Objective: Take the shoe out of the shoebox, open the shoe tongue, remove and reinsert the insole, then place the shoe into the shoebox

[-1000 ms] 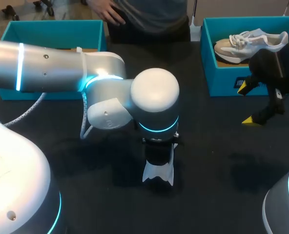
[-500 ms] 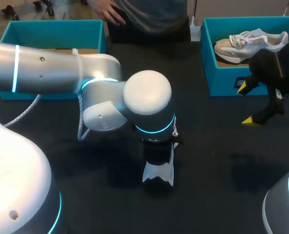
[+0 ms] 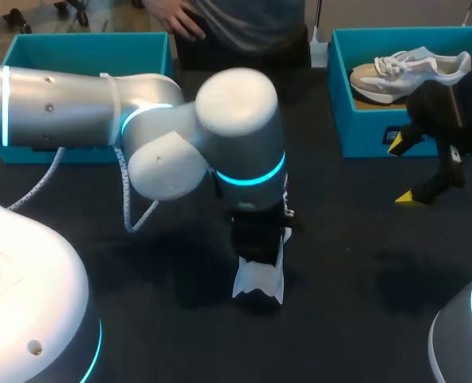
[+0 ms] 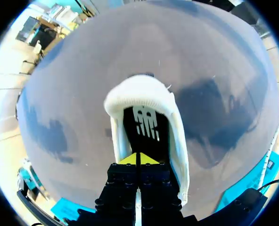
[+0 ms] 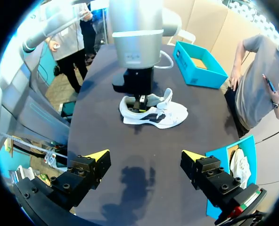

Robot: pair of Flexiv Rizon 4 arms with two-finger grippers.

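Matte black table [image 3: 355, 303], with a teal cardboard left shoebox [image 3: 84, 52] and right shoebox [image 3: 363, 140] at the far corners, and the white shoe [image 3: 258, 281] sitting out near the middle under the glossy left arm [image 3: 236, 120]. Head view mostly hides it, but the left wrist view looks straight down into the padded collar. In there the left jaws are pinched together over the dark insole [image 4: 146, 125], though I can't tell if they've grabbed any of it. Right wrist view gets the whole shoe side-on, and the right jaws are spread wide holding nothing.
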